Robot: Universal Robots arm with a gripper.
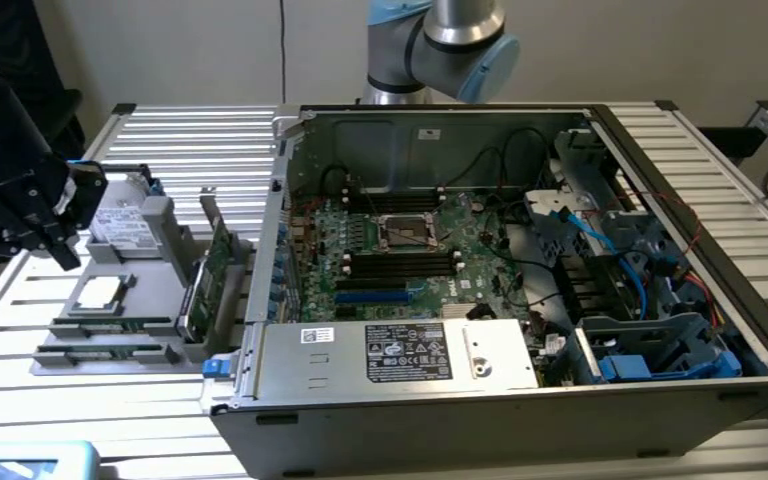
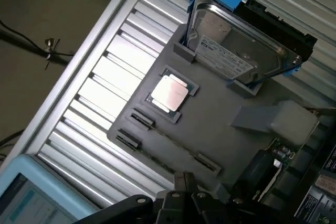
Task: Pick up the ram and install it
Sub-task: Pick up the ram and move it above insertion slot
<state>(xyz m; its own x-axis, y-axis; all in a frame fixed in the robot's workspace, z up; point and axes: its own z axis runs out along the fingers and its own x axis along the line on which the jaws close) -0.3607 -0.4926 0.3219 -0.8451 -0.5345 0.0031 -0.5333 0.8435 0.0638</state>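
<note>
- While the gripper (image 1: 61, 250) hangs over the grey tray (image 1: 157, 290), closed and holding nothing, the ram (image 1: 111, 324) lies in the tray's long slots, just beside the CPU (image 1: 97, 293).
- Tray rests on the slatted surface (image 1: 171, 140), at the exterior view's left of the open case (image 1: 357, 420).
- Step in hand, as judged: reaching for the ram.
- Done well: jaws open before descent, centred on the stick's middle, square to its length, pinching the flat faces.
- Keep clear of the CPU and the hard drive (image 1: 124, 222).
</note>
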